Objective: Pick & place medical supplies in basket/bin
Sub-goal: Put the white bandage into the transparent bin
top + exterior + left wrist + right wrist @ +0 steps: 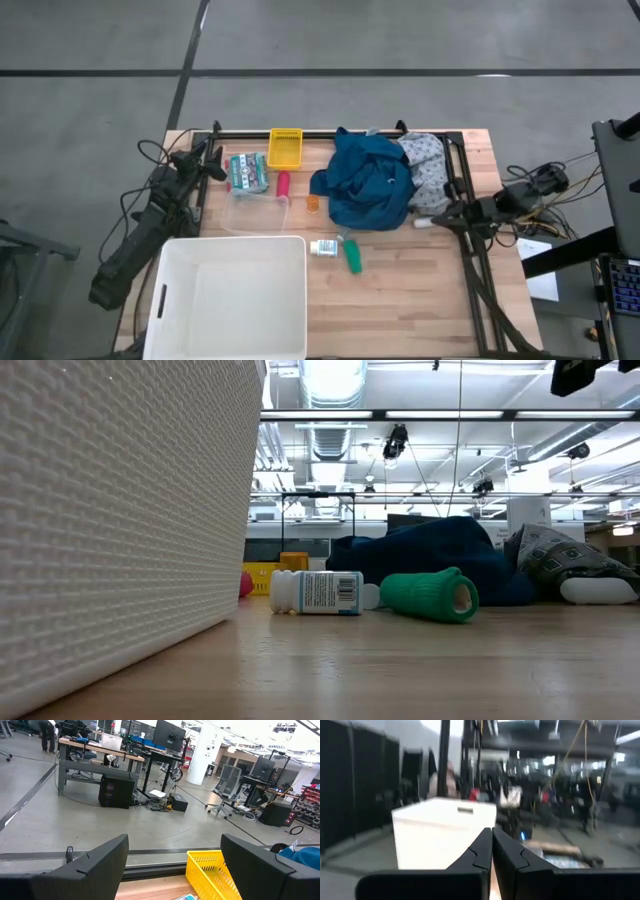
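The white bin (230, 295) stands at the table's near left; its wall fills the left of the low view (120, 510). The blue garment (368, 180) lies bunched at the far right, with the grey speckled cloth (425, 162) beside it. A white bottle (323, 247) and a green tube (352, 258) lie on their sides near the middle. A red bottle (283, 183) and an orange one (313, 202) lie farther back. My right gripper (492, 855) is shut and empty, raised at the right edge (447, 213). My left gripper (172, 865) is open at the far left (213, 162).
A small yellow basket (285, 148) and a green-and-white packet (247, 172) sit at the far left. A clear plastic piece (255, 215) lies behind the bin. A white tube (423, 223) rests by the garment's right side. Bare wood lies to the right of the bin.
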Controlling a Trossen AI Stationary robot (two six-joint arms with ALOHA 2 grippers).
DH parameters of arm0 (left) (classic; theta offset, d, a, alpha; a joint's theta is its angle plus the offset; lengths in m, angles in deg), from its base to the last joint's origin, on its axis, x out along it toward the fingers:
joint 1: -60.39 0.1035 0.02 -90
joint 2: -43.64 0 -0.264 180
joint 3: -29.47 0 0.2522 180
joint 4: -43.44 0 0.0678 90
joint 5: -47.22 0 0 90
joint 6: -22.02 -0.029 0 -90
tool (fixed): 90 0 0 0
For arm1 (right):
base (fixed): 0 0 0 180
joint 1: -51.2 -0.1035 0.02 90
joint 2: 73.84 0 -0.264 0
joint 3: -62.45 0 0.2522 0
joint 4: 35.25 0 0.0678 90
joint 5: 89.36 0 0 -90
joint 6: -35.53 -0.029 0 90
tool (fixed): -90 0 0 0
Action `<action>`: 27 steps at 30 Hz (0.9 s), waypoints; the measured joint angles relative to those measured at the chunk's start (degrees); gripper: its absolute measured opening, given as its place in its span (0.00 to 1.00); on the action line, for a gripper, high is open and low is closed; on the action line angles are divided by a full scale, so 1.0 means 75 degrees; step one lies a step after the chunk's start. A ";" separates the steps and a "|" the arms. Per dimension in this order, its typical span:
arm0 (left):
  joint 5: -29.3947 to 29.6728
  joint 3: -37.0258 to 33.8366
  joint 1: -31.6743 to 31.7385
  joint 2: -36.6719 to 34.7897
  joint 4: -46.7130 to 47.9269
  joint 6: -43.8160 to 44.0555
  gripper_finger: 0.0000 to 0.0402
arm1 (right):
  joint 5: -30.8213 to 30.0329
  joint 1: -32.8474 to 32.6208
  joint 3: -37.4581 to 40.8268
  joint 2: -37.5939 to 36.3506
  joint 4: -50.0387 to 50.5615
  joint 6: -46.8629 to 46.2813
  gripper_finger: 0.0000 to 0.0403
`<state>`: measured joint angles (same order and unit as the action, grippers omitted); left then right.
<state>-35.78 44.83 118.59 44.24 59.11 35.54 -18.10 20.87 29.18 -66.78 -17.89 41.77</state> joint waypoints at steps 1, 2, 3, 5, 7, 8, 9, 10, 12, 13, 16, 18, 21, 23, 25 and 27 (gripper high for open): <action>-0.0001 0.0001 -0.0001 0.0000 -0.0001 0.0001 0.80 | -0.0059 -0.0004 -0.0207 0.0161 0.0308 -0.0008 0.02; 0.0000 -0.0002 0.0002 0.0000 -0.0002 0.0000 0.80 | -0.0100 -0.0005 -0.0415 0.0333 0.0593 0.0010 0.02; 0.0000 -0.0002 -0.0001 0.0000 0.0000 0.0000 0.80 | -0.0109 -0.0005 -0.0614 0.0489 0.0830 0.0024 0.02; 0.0000 -0.0002 0.0002 0.0000 0.0000 0.0000 0.80 | -0.0168 -0.0005 -0.1022 0.0845 0.1257 0.0026 0.02; 0.0000 0.0001 -0.0001 0.0000 -0.0002 0.0000 0.80 | -0.0308 -0.0005 -0.1396 0.1204 0.1806 -0.0008 0.02; 0.0000 0.0001 0.0000 0.0000 0.0000 0.0000 0.80 | -0.0326 -0.0005 -0.1602 0.1390 0.2137 -0.0118 0.02; -0.0002 0.0001 0.0000 0.0000 -0.0003 0.0000 0.80 | -0.0344 -0.0005 -0.1820 0.1596 0.2491 -0.0275 0.02; -0.0002 0.0001 -0.0001 0.0000 -0.0001 0.0000 0.80 | -0.0394 -0.0005 -0.2022 0.1798 0.2836 -0.0444 0.02; -0.0003 0.0001 -0.0001 0.0000 0.0000 0.0000 0.80 | -0.0507 -0.0005 -0.2391 0.2209 0.3447 -0.0745 0.02; 0.0000 0.0001 -0.0001 0.0000 -0.0003 0.0000 0.80 | -0.0519 -0.0005 -0.2571 0.2401 0.3737 -0.0859 0.02; -0.0001 0.0001 0.0001 0.0000 0.0000 0.0001 0.80 | -0.0599 -0.0005 -0.3040 0.2964 0.4487 -0.1018 0.02; 0.0000 0.0001 0.0002 0.0000 0.0000 0.0000 0.80 | -0.0719 -0.0005 -0.3270 0.3262 0.4787 -0.1031 0.02; 0.0000 0.0001 0.0000 0.0000 -0.0002 0.0000 0.80 | -0.0773 -0.0005 -0.3515 0.3569 0.5085 -0.1043 0.02; 0.0000 0.0001 0.0002 0.0000 0.0000 0.0000 0.80 | -0.0784 -0.0005 -0.3610 0.3700 0.5189 -0.1080 0.02; 0.0000 0.0001 0.0002 0.0000 0.0000 0.0000 0.80 | -0.0832 -0.0003 -0.3686 0.3760 0.5369 -0.1412 0.02; -0.0002 0.0001 0.0000 0.0000 -0.0001 0.0001 0.80 | -0.0926 0.0009 -0.3761 0.3857 0.5579 -0.1957 0.02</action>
<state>-35.79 44.84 118.59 44.24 59.10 35.55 -25.04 20.94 0.97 -37.85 23.95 27.09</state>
